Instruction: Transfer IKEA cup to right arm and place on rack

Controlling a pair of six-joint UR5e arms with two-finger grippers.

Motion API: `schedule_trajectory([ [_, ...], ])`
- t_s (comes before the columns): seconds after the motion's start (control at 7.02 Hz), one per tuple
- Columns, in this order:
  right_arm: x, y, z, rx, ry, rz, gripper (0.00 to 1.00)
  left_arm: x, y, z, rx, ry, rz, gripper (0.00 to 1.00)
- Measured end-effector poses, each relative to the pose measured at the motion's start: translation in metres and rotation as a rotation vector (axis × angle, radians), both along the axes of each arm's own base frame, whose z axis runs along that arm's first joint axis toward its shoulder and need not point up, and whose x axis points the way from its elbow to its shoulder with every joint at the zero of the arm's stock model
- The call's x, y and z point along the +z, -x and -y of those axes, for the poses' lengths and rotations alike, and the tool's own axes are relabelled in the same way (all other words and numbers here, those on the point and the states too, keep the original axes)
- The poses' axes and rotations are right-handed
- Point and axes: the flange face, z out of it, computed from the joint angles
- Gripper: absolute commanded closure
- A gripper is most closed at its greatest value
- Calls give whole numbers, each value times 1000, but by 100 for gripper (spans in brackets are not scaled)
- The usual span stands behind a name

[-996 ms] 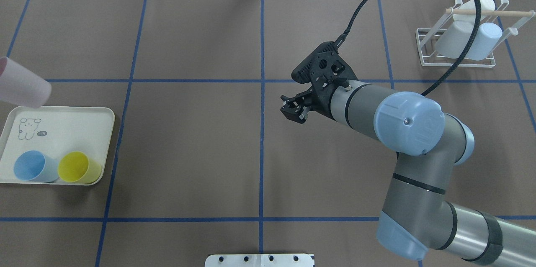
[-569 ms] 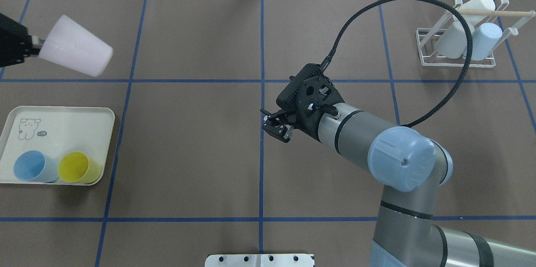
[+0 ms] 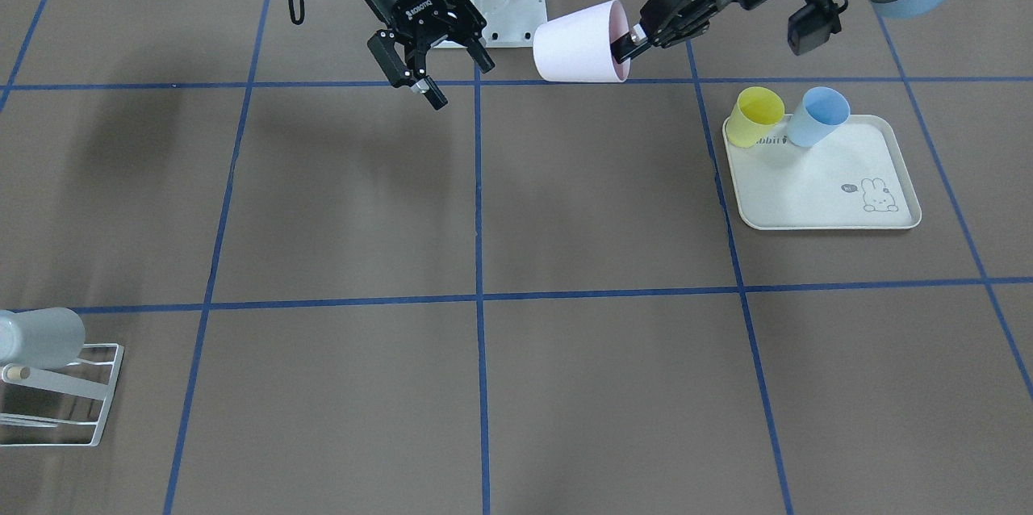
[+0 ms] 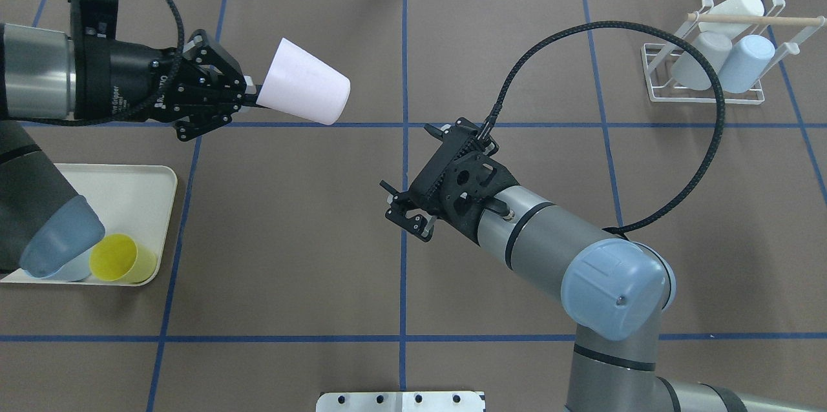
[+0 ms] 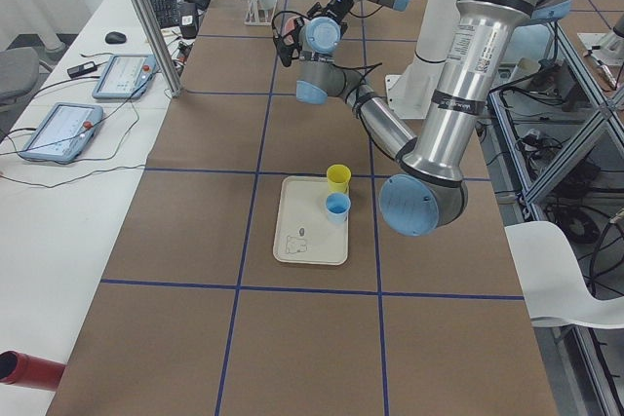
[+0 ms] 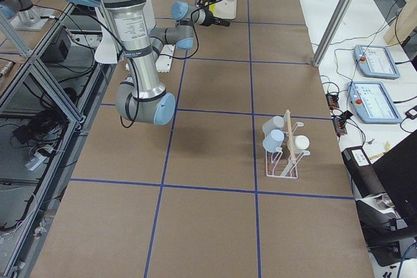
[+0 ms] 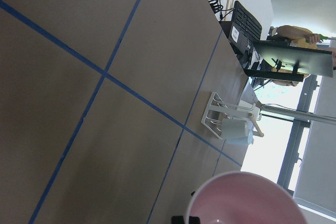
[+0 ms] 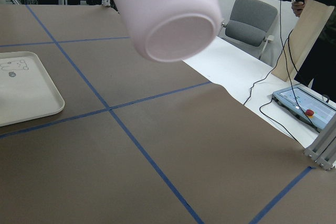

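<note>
a brown paper-covered table (image 4: 291, 257) ruled with blue tape lines fills the scene. the left gripper (image 4: 251, 92) holds the pink ikea cup (image 4: 303, 90) in the air on its side, its fingers pinching the rim wall with one finger inside the mouth and the cup's base pointing toward the table's middle. the right gripper (image 4: 404, 208) hangs near the centre line, fingers spread with nothing between them, apart from the cup. the rack (image 4: 649, 73) stands at the far right corner, carrying three pale cups. a yellow cup (image 4: 116, 258) and a blue cup (image 3: 817, 115) stand on the cream tray (image 4: 129, 192).
</note>
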Motion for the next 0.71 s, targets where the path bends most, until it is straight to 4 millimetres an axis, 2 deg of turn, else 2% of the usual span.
schedule_trajectory([
  [0.43,-18,2,-5,-7,-40,9,1,-11,-39,-13,20,6,-7,100],
  [0.71,-23,3,-5,-7,-48,13,1,-14,-48,-20,36,-9,-10,100],
])
